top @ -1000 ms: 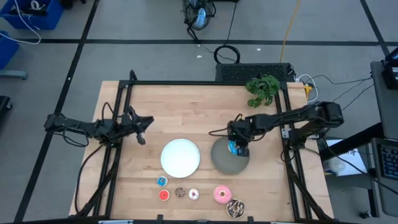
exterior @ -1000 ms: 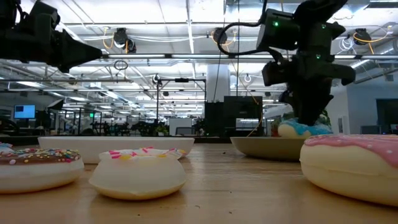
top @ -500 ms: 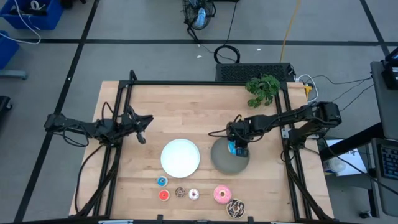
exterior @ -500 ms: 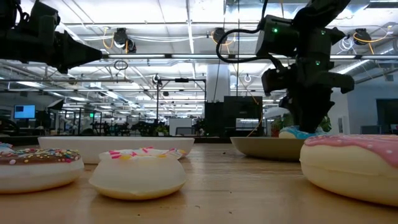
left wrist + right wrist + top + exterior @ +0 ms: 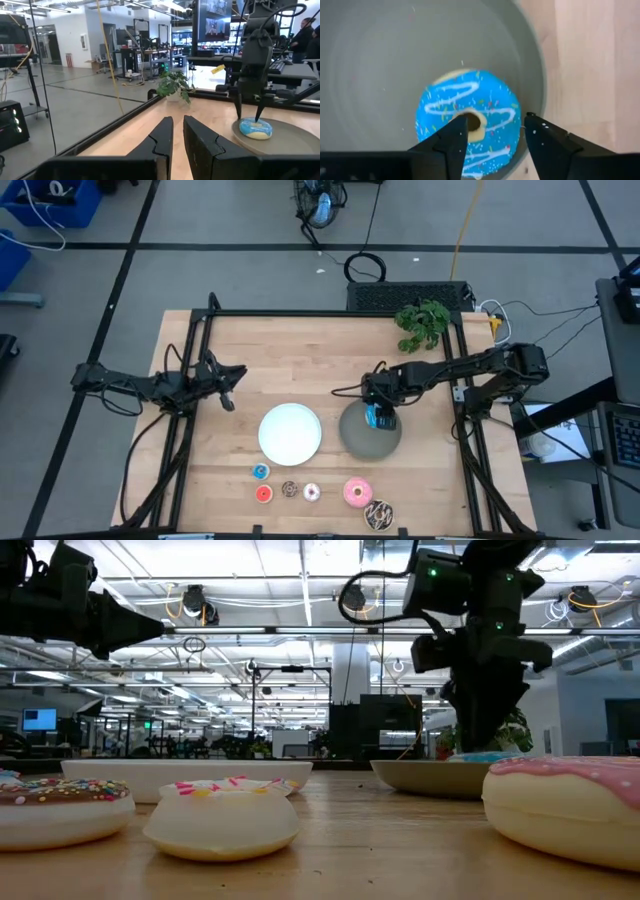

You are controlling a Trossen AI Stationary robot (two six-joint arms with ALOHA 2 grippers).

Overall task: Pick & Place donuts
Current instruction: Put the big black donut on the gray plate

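Front row, bottom edge of the high view: brown sprinkled donut (image 5: 379, 515) lowest, pink donut (image 5: 357, 492) just up-left of it; in the low view the pink donut (image 5: 570, 805) fills the lower right corner.
Small donuts, left of the pink one in the high view: whitish-pink donut (image 5: 312, 493), small brown donut (image 5: 290, 489) and red donut (image 5: 264, 494) in a line, with the small blue donut (image 5: 260, 472) just above the red one.
White plate (image 5: 290, 433): centre of the high view, above the small donuts, nothing on it.
Grey plate (image 5: 356, 439): just right of the white plate, carrying the big blue donut.
Big blue donut (image 5: 373, 417): lies flat near the grey plate's upper right rim; white squiggles and sprinkles show on the big blue donut (image 5: 469, 121) in the right wrist view.
Right gripper (image 5: 376, 412): directly over the big blue donut, fingers spread, one finger (image 5: 449, 141) over the hole and the other beyond the outer edge, not pinching it.
Left gripper (image 5: 229, 394): waits at mid-left of the high view, above the table (image 5: 300, 350), well apart from the plates; fingers pressed nearly together, holding nothing.
Potted plant (image 5: 423, 323): far right corner of the table, upper right of centre in the high view.
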